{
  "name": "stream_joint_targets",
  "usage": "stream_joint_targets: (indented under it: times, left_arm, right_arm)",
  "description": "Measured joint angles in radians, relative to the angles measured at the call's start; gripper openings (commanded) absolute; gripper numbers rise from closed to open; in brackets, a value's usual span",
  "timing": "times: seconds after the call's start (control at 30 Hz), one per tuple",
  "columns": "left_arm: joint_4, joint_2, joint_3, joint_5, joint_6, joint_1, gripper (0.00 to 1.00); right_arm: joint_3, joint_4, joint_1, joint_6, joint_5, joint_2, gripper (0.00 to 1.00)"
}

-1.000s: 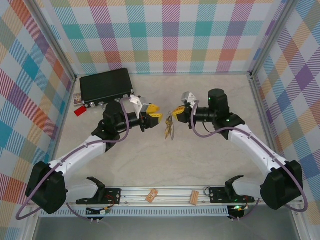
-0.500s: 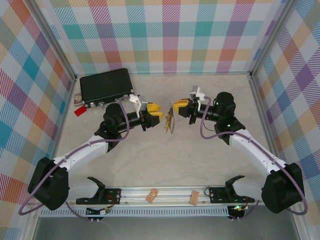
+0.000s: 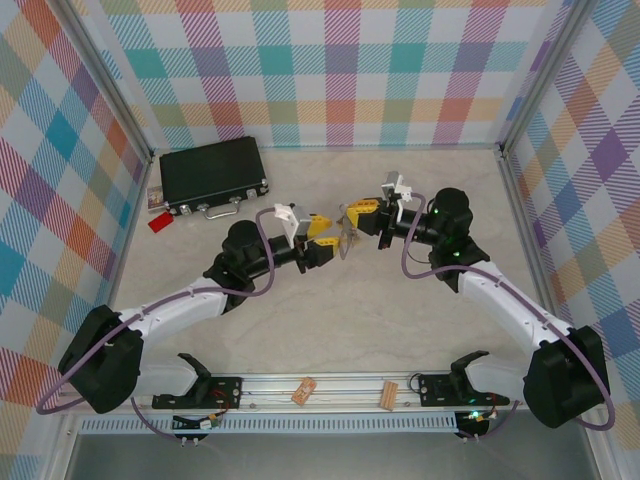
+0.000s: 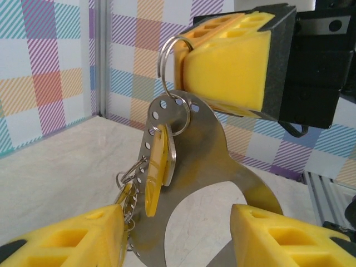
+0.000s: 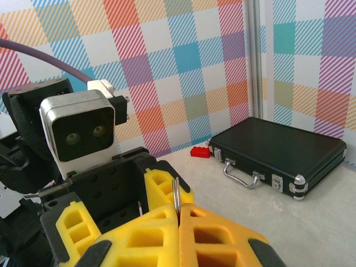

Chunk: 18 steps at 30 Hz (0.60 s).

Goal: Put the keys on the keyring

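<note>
The black case (image 3: 212,176) lies shut on the table (image 3: 330,320) at the back left, its handle facing the arms. What it holds cannot be seen. A red tag (image 3: 160,222) lies just beside its near left corner. Two wooden clips (image 3: 303,391) rest on the rail at the front edge.

The keyring (image 4: 194,142) hangs in the air over the middle of the table. The right gripper (image 5: 179,218) has its jaws pressed together on the small wire ring (image 4: 166,53) at the keyring's top. The keys (image 4: 153,181) dangle against the grey loop from a small ring through one of its holes. More small rings and a yellow head sit lower, partly hidden.

The left gripper (image 3: 326,236) has its jaws spread, one finger on each side of the loop's lower part. Whether either finger touches the metal cannot be told.

A second ago the left gripper sat further left, well apart from the keyring, with its jaws narrower. It has since reached in to the right. The right gripper has risen, lifting the keyring. The case, tag and clips are unmoved.
</note>
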<state>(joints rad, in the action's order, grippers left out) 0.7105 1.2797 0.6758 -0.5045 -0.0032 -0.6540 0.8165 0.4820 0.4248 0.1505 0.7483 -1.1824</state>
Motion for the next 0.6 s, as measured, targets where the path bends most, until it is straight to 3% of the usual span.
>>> stream_joint_targets:
  times: [0.33, 0.6]
  left_arm:
    - [0.0, 0.036, 0.024, 0.064, 0.053, -0.024, 0.52]
    - [0.005, 0.07, 0.068, 0.08, 0.065, -0.033, 0.43]
  right_arm:
    - [-0.018, 0.004, 0.0, 0.015, 0.004, 0.002, 0.0]
    - [-0.032, 0.012, 0.0, 0.03, 0.01, 0.002, 0.0]
